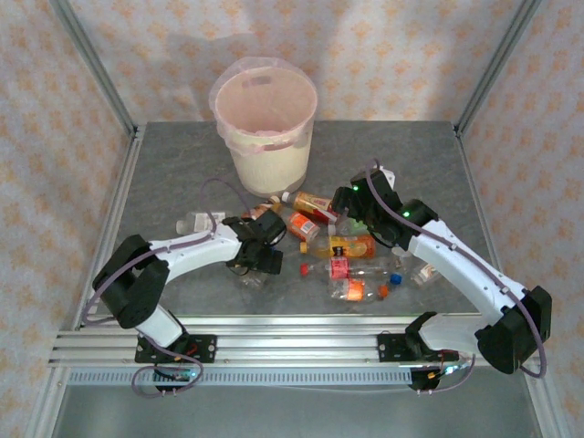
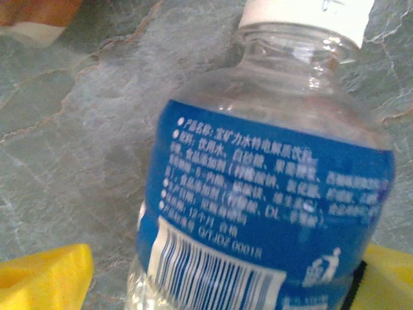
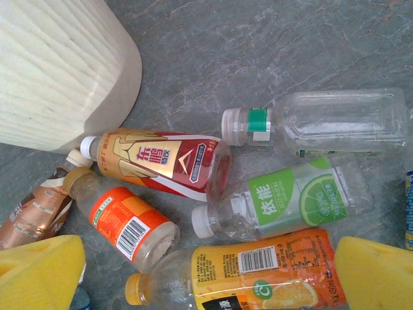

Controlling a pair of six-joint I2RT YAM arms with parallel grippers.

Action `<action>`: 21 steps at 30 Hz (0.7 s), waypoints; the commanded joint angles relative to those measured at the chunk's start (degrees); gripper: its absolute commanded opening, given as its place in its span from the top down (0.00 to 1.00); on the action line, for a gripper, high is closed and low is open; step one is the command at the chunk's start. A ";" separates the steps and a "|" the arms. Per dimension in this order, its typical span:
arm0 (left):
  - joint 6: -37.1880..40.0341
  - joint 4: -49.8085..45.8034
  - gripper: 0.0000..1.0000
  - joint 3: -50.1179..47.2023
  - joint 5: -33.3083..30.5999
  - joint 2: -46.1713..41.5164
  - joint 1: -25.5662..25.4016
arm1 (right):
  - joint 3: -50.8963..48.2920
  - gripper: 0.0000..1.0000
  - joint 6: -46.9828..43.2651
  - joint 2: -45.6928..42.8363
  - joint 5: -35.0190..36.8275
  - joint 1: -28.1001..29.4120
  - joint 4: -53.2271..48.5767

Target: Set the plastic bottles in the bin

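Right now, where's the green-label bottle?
Right wrist view, right of centre: the green-label bottle lies between the clear green-banded bottle above and the big orange juice bottle below.

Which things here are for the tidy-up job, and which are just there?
For the job:
- bin
- blue-label bottle
- red-and-gold bottle
- green-label bottle
- orange-label bottle
- clear bottle with green band

Just there:
- grey table
- metal rail
- patterned walls

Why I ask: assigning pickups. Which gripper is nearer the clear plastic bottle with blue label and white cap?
Left. The left gripper straddles the clear blue-labelled bottle; the right gripper hovers apart over other bottles.
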 commanded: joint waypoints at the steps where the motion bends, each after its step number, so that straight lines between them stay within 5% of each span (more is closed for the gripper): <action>1: -0.40 1.73 0.15 -0.59 -1.40 0.53 -0.65 | 0.17 0.00 0.73 -0.08 1.38 0.11 -0.74; 13: -0.94 3.37 0.34 -3.38 -1.88 -3.69 -0.73 | 0.78 0.00 0.53 -0.65 2.41 0.17 -1.04; 21: -0.46 1.89 0.38 0.95 -1.68 -15.58 -2.04 | -0.52 0.00 0.92 -3.45 4.18 0.11 -0.06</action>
